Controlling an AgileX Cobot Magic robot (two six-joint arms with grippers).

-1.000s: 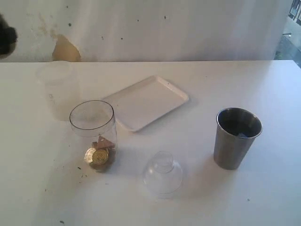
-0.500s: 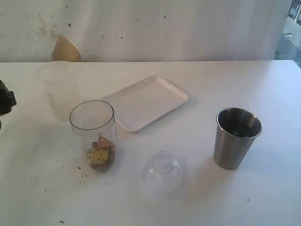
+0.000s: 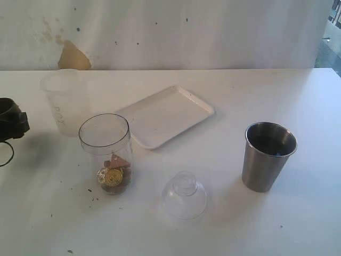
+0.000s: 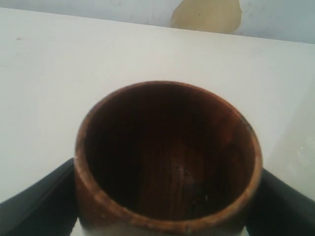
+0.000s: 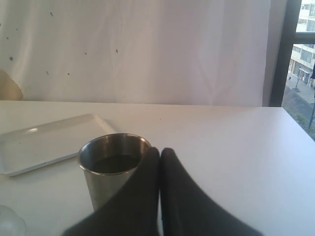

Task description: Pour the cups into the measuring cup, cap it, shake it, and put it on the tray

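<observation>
My left gripper [image 4: 167, 206] is shut on the brown wooden cup [image 4: 167, 152], one black finger [image 4: 39, 204] on each side of it; the cup's inside looks empty. In the exterior view that gripper [image 3: 11, 124] shows at the far left edge, left of the measuring cup [image 3: 105, 152], which stands upright and open with gold coins and small bits at its bottom. The steel tumbler [image 3: 268, 156] stands at the right, something dark inside. My right gripper [image 5: 160, 153] is shut on nothing, well back from the tumbler [image 5: 110, 169]. The white tray [image 3: 165, 114] lies behind the centre.
A frosted milky cup [image 3: 66, 101] stands behind the measuring cup. The clear dome cap [image 3: 184, 196] rests on the table in front, between measuring cup and tumbler. Small dark crumbs [image 3: 91, 198] dot the table near the measuring cup. A wall closes the far side.
My left gripper has come down along the left edge and a little further into the exterior view, with the wooden cup in it. Everything on the table has stayed put.
</observation>
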